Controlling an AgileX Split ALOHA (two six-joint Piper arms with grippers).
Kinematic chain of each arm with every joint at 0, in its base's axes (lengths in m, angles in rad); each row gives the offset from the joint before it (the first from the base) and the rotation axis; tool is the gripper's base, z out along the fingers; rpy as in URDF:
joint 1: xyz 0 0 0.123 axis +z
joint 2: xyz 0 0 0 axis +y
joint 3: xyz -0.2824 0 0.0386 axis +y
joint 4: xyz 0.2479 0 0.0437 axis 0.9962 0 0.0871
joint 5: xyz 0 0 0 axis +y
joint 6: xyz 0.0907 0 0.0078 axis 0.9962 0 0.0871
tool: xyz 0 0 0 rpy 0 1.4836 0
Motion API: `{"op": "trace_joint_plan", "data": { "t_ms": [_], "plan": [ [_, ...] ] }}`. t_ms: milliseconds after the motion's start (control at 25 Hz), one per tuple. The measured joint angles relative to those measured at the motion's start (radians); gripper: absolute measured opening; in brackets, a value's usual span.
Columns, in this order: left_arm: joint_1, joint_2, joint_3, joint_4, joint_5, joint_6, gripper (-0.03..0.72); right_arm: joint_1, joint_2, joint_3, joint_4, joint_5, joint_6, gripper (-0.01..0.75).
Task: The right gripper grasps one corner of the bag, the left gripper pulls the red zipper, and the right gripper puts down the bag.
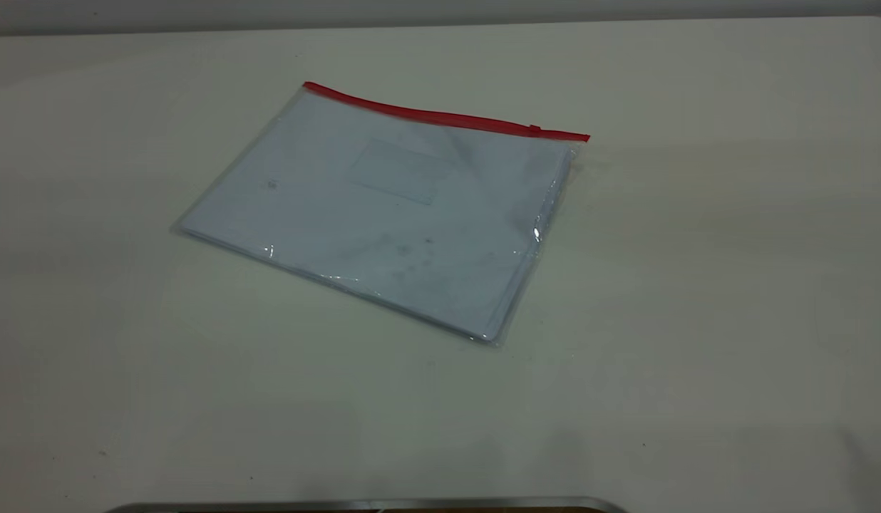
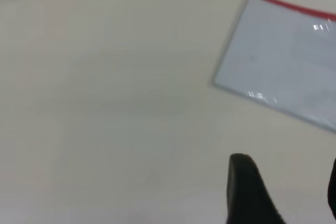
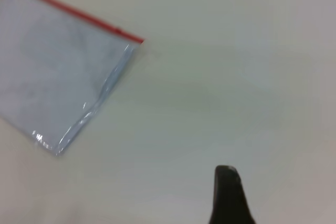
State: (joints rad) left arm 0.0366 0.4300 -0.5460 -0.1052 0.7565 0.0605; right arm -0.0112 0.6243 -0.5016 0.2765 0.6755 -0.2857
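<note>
The bag (image 1: pixel 383 214) lies flat on the table, a clear pouch holding white sheets, with a faint label pocket (image 1: pixel 398 171). The red zipper (image 1: pixel 440 116) runs along its far long edge, its small slider tab (image 1: pixel 534 129) close to the right-hand corner (image 1: pixel 585 137). No arm shows in the exterior view. In the left wrist view my left gripper (image 2: pixel 286 184) is open over bare table, well apart from the bag (image 2: pixel 289 61). In the right wrist view one black finger (image 3: pixel 227 195) of my right gripper (image 3: pixel 283 198) shows, open, away from the bag (image 3: pixel 58 77) and its red-tipped corner (image 3: pixel 140 40).
The pale table (image 1: pixel 697 285) spreads wide on all sides of the bag. A curved metal rim (image 1: pixel 362 504) shows at the near edge of the exterior view. The table's far edge (image 1: pixel 440 25) meets a grey wall.
</note>
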Motion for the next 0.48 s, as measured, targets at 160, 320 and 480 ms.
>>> {"op": "trace_joint_plan", "data": {
  "t_ms": [160,320,480],
  "plan": [
    [0.000,0.237,-0.036,-0.022,-0.172,0.057,0.505,0.000,0.274,0.000,0.192,-0.132,-0.180,0.553],
    [0.000,0.461,-0.085,-0.074,-0.285,0.113,0.552,0.000,0.555,-0.011,0.468,-0.196,-0.448,0.553],
    [0.000,0.680,-0.144,-0.146,-0.360,0.195,0.561,0.000,0.818,-0.082,0.781,-0.238,-0.749,0.553]
  ]
}}
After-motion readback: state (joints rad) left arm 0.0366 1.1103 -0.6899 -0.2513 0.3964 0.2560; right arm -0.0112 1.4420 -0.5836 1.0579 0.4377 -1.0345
